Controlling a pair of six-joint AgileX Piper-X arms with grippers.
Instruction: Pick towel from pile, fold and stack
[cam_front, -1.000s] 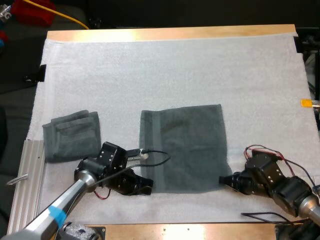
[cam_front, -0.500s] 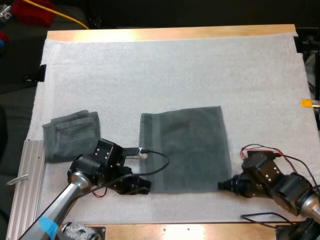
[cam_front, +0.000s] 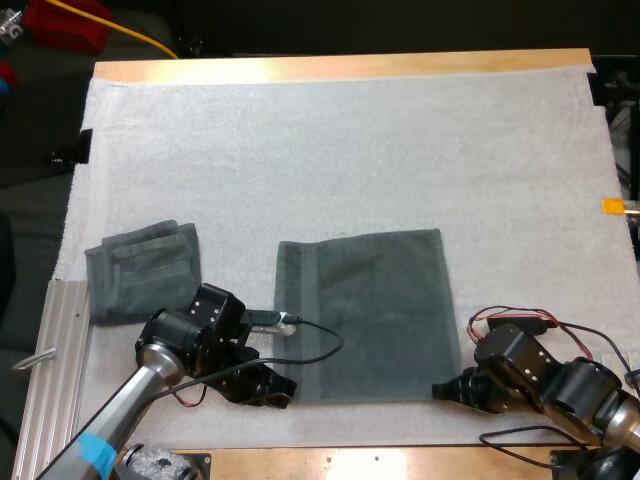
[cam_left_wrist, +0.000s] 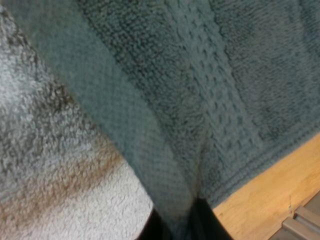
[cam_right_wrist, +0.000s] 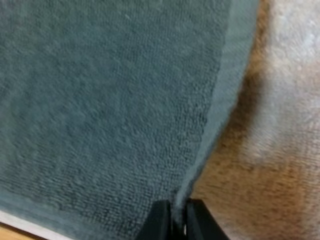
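A dark grey-green towel (cam_front: 372, 312) is spread out with its near edge lifted off the white mat (cam_front: 340, 150), towards the table's near side. My left gripper (cam_front: 284, 385) is shut on its near left corner. My right gripper (cam_front: 440, 389) is shut on its near right corner. In the left wrist view the black fingers (cam_left_wrist: 200, 222) pinch the towel's hem (cam_left_wrist: 150, 165), with mat and wooden table edge behind. In the right wrist view the fingers (cam_right_wrist: 156, 222) pinch the towel's border (cam_right_wrist: 220, 105). A folded towel (cam_front: 143, 270) lies at the mat's left.
A metal rail (cam_front: 48, 350) runs along the table's left side by the folded towel. The wooden near edge (cam_front: 380, 462) of the table lies just behind both grippers. The far half of the mat lies bare.
Both grippers have pulled the towel towards the table's near edge, each keeping its hold on a corner. The folded towel has not moved.
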